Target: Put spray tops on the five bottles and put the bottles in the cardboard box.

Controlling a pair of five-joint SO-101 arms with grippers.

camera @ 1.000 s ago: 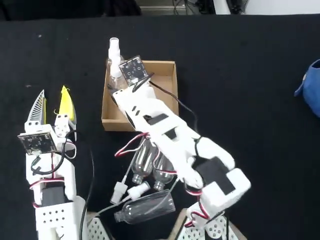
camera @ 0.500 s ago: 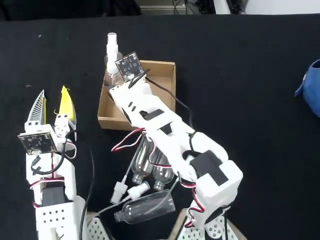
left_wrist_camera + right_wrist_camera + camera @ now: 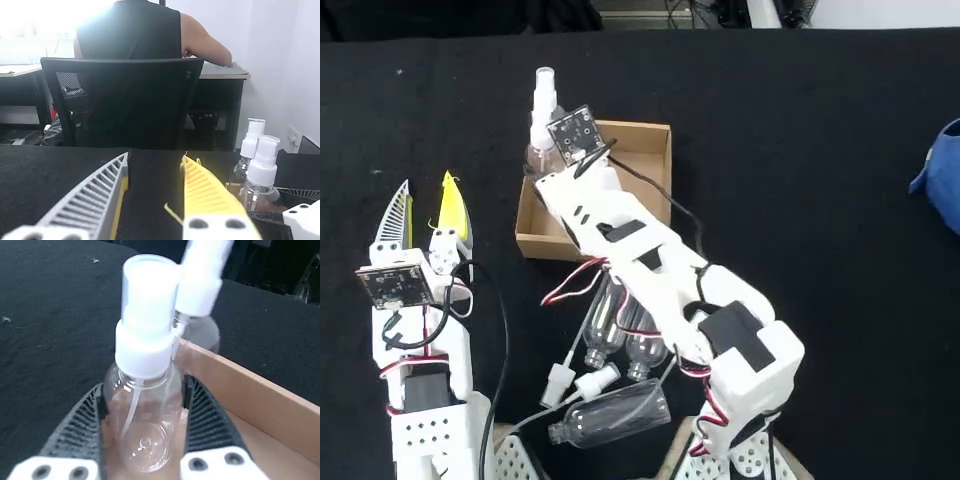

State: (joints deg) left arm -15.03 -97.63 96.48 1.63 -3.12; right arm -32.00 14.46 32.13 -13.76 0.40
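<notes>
Table [image 3: 820, 250]: black top, both arms based at its near edge.

Right arm [image 3: 650, 270] is stretched diagonally out to the far-left corner of the cardboard box [image 3: 668, 170]. Left arm [image 3: 420, 400] stands on the left side, beside the box but apart from it.

Blue object [image 3: 942, 185] at the table's right edge, cut off by the frame.

Right hand [image 3: 144, 386] is closed on a capped bottle [image 3: 145, 405]. The bottle is clear and upright, with one finger [image 3: 210, 430] on each side of its body. It sits right at the box's left wall; can't tell whether its base is inside the box or over the rim.

Left hand [image 3: 426, 190] is open, nothing between its grey and yellow fingers, pointing away from its base.

Second capped bottle [image 3: 200, 332] is upright just behind the held one, apparently outside the box's far wall.

Uncapped bottles [image 3: 605, 320] lie by the right arm's base, two side by side and partly under the arm. A third bottle [image 3: 615, 412] lies on its side nearer the table edge.

Two loose spray tops [image 3: 560, 383] lie just left of those bottles, close together.
</notes>
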